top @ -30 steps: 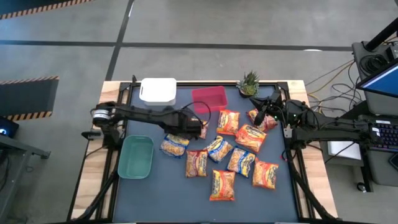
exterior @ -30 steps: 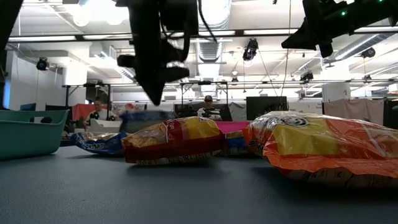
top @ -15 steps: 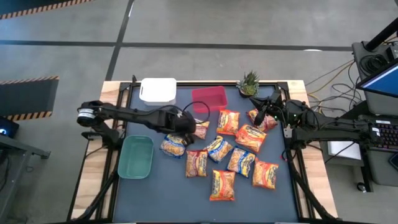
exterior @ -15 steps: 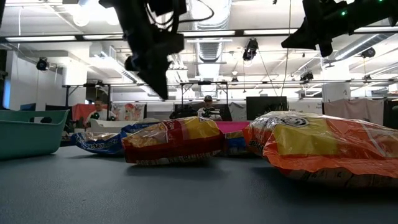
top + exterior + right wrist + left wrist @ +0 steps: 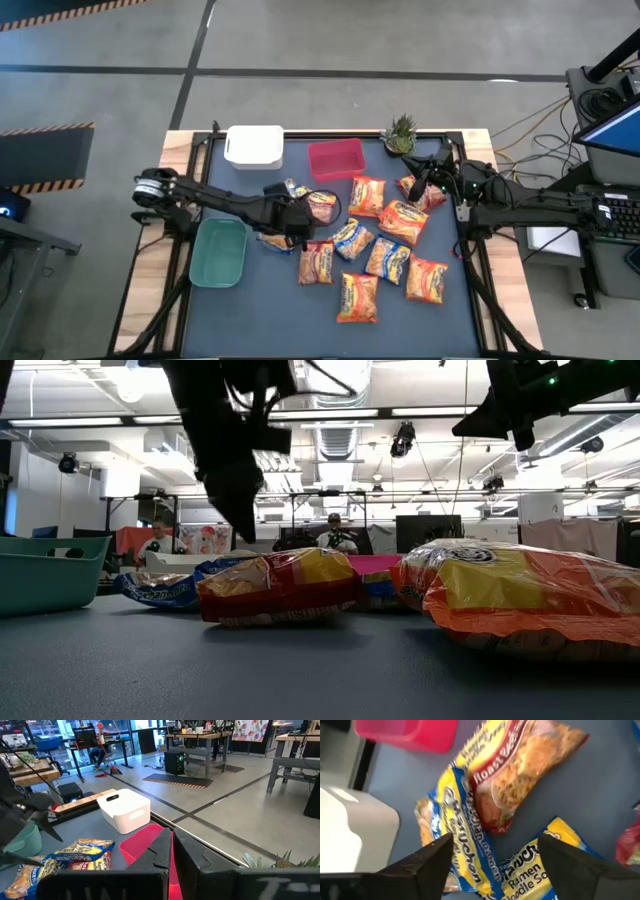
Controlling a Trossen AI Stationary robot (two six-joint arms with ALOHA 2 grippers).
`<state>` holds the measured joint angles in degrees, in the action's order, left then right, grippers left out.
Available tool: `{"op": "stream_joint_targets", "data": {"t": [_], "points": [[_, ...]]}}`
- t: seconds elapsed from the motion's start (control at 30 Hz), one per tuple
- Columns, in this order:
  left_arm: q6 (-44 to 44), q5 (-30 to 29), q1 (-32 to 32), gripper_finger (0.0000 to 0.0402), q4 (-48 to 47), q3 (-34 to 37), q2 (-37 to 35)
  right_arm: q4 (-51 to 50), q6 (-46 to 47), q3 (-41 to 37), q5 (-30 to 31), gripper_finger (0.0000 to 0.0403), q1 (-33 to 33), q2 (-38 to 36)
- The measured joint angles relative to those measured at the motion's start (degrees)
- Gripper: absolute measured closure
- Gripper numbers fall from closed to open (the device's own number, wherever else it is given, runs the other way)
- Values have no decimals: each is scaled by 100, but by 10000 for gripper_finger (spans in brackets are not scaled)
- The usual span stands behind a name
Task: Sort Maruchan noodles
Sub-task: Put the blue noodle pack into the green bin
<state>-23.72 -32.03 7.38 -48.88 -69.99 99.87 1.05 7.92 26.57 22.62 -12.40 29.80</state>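
Under the left gripper, jaws spread wide, a yellow-blue noodle packet lies flat between the red bin and green bin. Right gripper hovers shut.

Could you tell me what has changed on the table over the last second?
The left gripper has swung back from beside the red bin toward the table's middle and now hovers, open, over the blue-yellow packets. It has taken hold of nothing. The right gripper, shut near the plant, has not moved, nor have the other packets or bins.
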Motion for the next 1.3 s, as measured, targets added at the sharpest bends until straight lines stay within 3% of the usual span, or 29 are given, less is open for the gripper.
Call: {"op": "stream_joint_targets", "data": {"t": [0.43,0.97,1.13,1.3], "points": [[-374,-661,-174,136,-309,43,721,8,28,0,-1,394,0,0],[-575,-640,-350,174,175,499,868,12,-7,0,-1,394,0,0],[-682,-662,-376,229,179,589,863,31,-37,0,-1,394,0,0],[-715,-681,-389,339,173,594,855,41,-50,0,-1,394,0,0]]}}
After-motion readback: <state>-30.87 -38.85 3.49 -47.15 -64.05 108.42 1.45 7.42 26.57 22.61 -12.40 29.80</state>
